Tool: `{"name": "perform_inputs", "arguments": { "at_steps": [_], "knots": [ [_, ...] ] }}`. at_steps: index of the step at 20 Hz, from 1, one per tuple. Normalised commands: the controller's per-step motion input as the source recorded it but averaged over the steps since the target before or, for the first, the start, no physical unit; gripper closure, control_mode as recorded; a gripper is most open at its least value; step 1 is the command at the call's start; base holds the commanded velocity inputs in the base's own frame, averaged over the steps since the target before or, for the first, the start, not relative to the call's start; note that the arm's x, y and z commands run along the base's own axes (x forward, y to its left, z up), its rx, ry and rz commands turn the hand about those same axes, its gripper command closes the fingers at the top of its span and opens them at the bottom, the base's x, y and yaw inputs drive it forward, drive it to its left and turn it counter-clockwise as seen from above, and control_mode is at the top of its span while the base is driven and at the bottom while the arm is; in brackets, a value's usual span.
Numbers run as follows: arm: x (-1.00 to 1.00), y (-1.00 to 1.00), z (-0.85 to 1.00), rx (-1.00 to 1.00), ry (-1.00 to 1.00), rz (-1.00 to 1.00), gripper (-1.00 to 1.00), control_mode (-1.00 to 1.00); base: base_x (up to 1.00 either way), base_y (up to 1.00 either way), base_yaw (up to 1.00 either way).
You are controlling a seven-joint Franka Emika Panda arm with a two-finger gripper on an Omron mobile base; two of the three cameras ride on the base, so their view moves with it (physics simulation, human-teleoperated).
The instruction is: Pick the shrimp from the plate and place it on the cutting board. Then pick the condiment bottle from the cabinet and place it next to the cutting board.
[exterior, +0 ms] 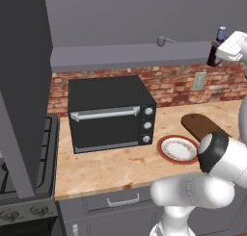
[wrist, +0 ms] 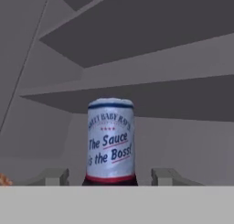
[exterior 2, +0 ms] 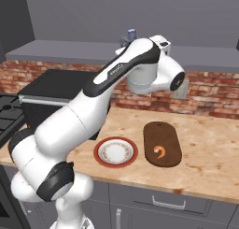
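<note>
Closest to us in the hand view is the condiment bottle (wrist: pixel 110 143), its pale cap and neck label reading "The Sauce is the Boss" standing upright between our two grey fingertips (wrist: pixel 54 176). The gripper (wrist: pixel 110 179) has one tip on either side of the bottle with a gap showing on both sides of its neck, but we read the jaws as closed on its wider body.

In the left base view the gripper (exterior: pixel 215 54) is raised to the cabinet (exterior: pixel 130 54) at the upper right, with the bottle (exterior: pixel 220 37) dark-bodied and blue-capped held in our hand in front of the grey ledge. In the right base view only the bottle's cap (exterior 2: pixel 131 34) peeks above our arm; we cannot tell the finger spacing there.

Further out and below, on the wooden counter (exterior 2: pixel 210 144), the cutting board (exterior 2: pixel 162 143) lies with the shrimp (exterior 2: pixel 160 152) on its near half. The plate (exterior 2: pixel 115 152) sits just beside the board's left edge, bare of food. Left of the plate stands a black toaster oven (exterior: pixel 110 112) against the brick backsplash (exterior: pixel 178 85), and a stove (exterior: pixel 24 182) lies beyond it at the far left.
</note>
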Motion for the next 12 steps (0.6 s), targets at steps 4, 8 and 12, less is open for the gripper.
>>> {"name": "perform_inputs", "arguments": {
  "at_steps": [4, 8, 12],
  "knots": [
    [-0.51, 0.39, 0.0, -0.02, -0.06, 0.0, 1.0, -1.0, 0.0, 0.0, 0.0],
    [-0.52, 0.37, 0.0, -0.02, -0.08, 0.0, 1.0, -1.0, 0.0, 0.0, 0.0],
    [-0.54, 0.21, -0.01, -0.03, -0.06, 0.0, 1.0, -1.0, 0.0, 0.0, 0.0]
  ]
}}
